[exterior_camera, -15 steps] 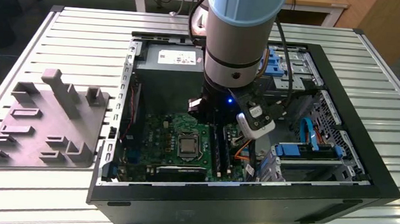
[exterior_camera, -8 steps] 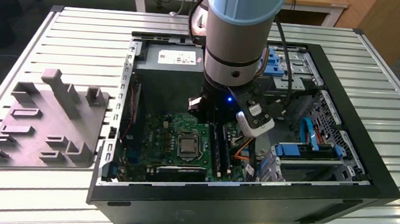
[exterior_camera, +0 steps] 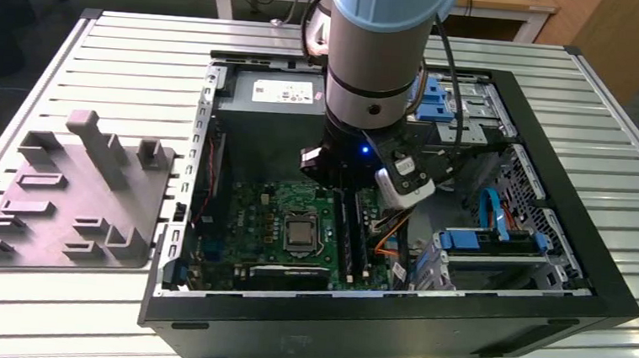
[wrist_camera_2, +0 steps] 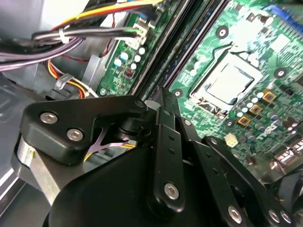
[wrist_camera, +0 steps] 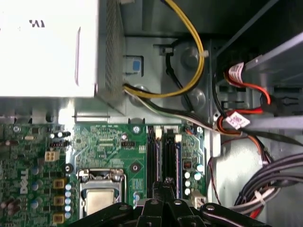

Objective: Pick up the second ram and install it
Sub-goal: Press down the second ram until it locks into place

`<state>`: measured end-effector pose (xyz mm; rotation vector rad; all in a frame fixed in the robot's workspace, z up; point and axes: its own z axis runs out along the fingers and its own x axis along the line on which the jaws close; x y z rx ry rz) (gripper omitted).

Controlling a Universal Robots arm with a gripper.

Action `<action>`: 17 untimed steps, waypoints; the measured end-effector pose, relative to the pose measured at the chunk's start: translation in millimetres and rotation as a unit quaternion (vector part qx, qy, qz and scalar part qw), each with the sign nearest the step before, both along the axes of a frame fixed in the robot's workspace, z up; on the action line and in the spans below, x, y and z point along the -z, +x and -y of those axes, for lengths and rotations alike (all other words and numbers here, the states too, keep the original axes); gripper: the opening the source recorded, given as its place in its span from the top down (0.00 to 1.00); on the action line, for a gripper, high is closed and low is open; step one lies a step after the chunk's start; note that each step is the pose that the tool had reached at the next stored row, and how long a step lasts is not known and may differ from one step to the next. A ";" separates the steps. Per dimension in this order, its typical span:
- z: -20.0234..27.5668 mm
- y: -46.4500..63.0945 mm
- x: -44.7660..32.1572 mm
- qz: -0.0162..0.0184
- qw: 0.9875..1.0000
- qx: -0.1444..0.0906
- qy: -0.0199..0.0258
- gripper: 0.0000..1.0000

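My gripper (exterior_camera: 348, 189) reaches down into the open computer case (exterior_camera: 554, 204), over the black slot rails (exterior_camera: 351, 232) of the green motherboard (exterior_camera: 276, 227). In both wrist views its fingers (wrist_camera: 164, 185) (wrist_camera_2: 163, 97) are pressed together into a narrow tip right above the slot rails (wrist_camera: 163, 156) (wrist_camera_2: 177, 42). The second ram is hidden: I cannot make out a stick between or under the fingers. A thin bluish strip (wrist_camera: 179, 165) runs along the rail nearest the cables; I cannot tell what it is.
The processor socket (wrist_camera: 99, 196) lies beside the rails. A boxy power supply (wrist_camera: 47, 47) and yellow and black cables (wrist_camera: 191, 71) sit beyond the board. Blue drive brackets (exterior_camera: 496, 242) fill the case at the exterior view's right. A grey moulded fixture (exterior_camera: 72, 187) lies outside on the slatted table.
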<state>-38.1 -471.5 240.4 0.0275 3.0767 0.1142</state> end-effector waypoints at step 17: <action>-20.1 -0.1 7.0 0.000 1.000 0.000 0.000 0.90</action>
